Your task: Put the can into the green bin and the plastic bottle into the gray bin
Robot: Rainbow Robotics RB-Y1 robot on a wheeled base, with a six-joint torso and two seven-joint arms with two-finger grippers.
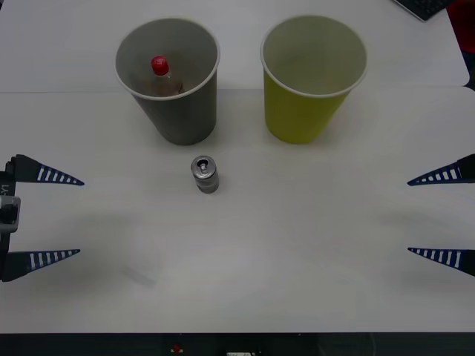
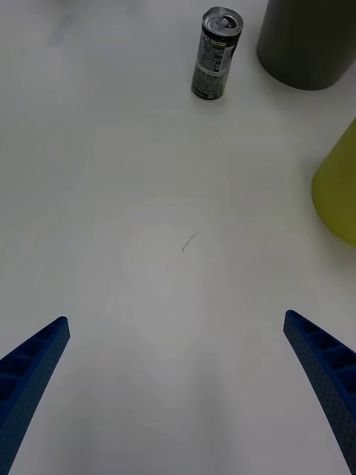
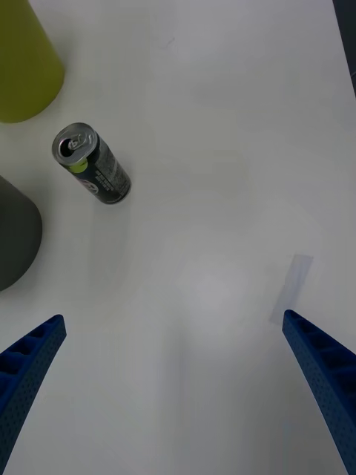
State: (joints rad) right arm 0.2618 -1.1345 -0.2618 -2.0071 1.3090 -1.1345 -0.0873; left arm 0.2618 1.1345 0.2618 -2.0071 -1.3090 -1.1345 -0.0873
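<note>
White worktop [image 1: 312, 245] before us shows half our job done: the bottle [image 1: 161, 76] sits inside the gray bin [image 1: 172, 111] at upper left, the can [image 1: 205, 174] stands mid-frame outside the green bin [image 1: 308, 104], and left pincer [image 1: 63, 216] and right pincer [image 1: 427, 216] gape wide, empty, at the edges.

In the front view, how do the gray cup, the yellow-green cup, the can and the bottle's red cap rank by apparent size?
1-2. gray bin and green bin: look alike, so no ranking between them.
3. can.
4. red cap of the plastic bottle, inside the gray bin.
</note>
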